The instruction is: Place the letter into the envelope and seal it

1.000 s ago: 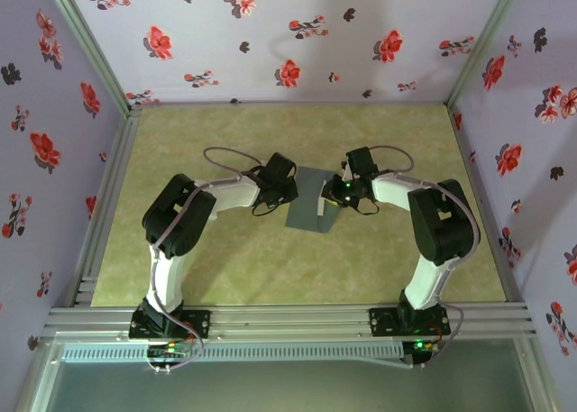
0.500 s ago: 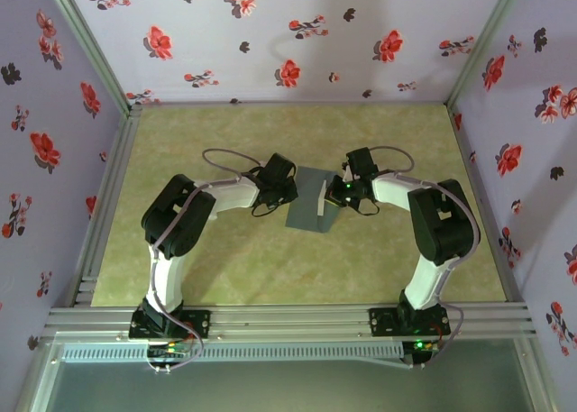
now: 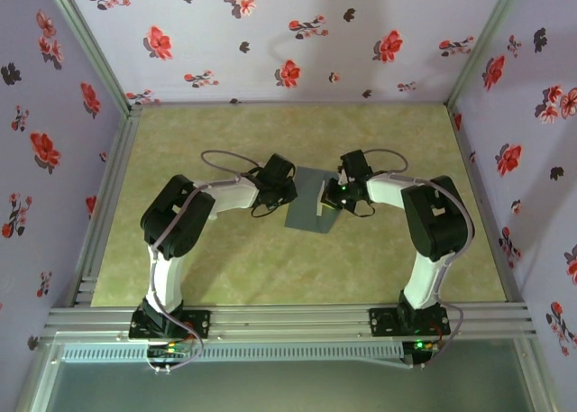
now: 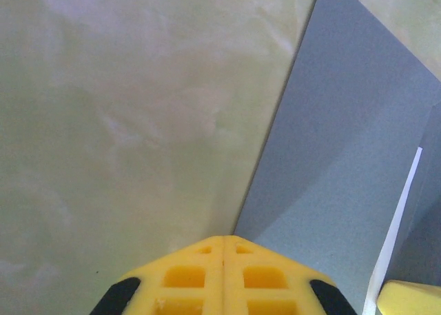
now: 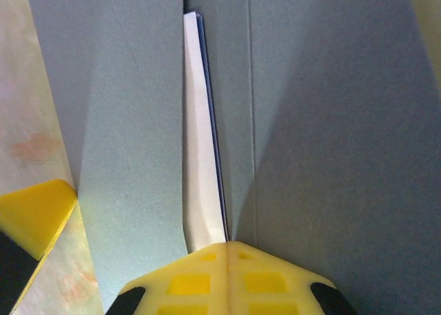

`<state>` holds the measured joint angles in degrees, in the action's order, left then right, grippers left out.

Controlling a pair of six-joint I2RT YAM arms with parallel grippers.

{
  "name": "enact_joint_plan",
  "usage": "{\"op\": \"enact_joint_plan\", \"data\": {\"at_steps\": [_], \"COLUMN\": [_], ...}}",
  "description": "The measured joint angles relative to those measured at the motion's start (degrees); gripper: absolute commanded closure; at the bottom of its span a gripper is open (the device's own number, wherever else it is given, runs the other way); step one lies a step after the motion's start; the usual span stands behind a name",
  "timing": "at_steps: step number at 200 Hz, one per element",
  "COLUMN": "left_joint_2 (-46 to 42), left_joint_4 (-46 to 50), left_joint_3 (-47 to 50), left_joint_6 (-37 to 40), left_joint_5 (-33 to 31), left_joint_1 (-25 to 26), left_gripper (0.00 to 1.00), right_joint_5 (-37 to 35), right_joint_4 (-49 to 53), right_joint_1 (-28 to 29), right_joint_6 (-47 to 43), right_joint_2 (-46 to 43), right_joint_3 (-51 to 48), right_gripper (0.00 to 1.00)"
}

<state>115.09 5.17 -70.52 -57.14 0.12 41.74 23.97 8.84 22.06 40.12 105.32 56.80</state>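
While right wrist shows letter (image 5: 200, 136) tucked in envelope (image 5: 331, 156), right claw (image 5: 226, 245) pinches letter | left claw (image 4: 224, 239) together

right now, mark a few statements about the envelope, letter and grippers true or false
1. The left gripper and right gripper are both shut. True.
2. A white strip of the letter shows between grey layers of the envelope. True.
3. The envelope sits in the far left corner of the table. False: it lies mid-table, between the grippers.
4. The letter lies flat on the table, apart from the envelope. False: it is tucked into the envelope.
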Motion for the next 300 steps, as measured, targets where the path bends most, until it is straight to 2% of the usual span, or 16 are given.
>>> {"op": "enact_joint_plan", "data": {"at_steps": [91,119,158,221,264,300], "left_joint_2": [-0.39,-0.55,-0.83,-2.67,-4.00,-8.39], "left_joint_4": [-0.48,-0.96,-1.46,-0.22,2.45,5.38], "left_joint_3": [0.76,1.14,1.66,3.48,3.63,3.58], "left_joint_6": [-1.07,-1.29,-1.73,-4.72,-4.11,-1.53], "left_joint_5": [-0.17,-0.17,-0.15,0.09,0.09,-0.11], "left_joint_1": [-0.02,-0.02,0.00,0.11,0.26,0.28], "left_gripper": [1.00,1.00,1.00,1.00,1.00,0.87], "right_joint_5": [-0.28,-1.11,-1.97,-3.48,-4.31,-4.57], "right_joint_4": [-0.44,0.59,4.83,9.68,10.88,10.84], "right_joint_1": [1.77,2.01,2.16,-2.86,-4.13,-4.13], "right_joint_6": [2.16,1.90,0.28,-3.41,-4.13,-4.28], "right_joint_2": [1.38,1.36,-0.70,-13.42,-14.47,-14.47], "right_joint_3": [1.62,2.25,4.33,6.51,6.32,5.18], "right_gripper": [0.97,0.94,0.85,0.71,0.64,0.49]}}
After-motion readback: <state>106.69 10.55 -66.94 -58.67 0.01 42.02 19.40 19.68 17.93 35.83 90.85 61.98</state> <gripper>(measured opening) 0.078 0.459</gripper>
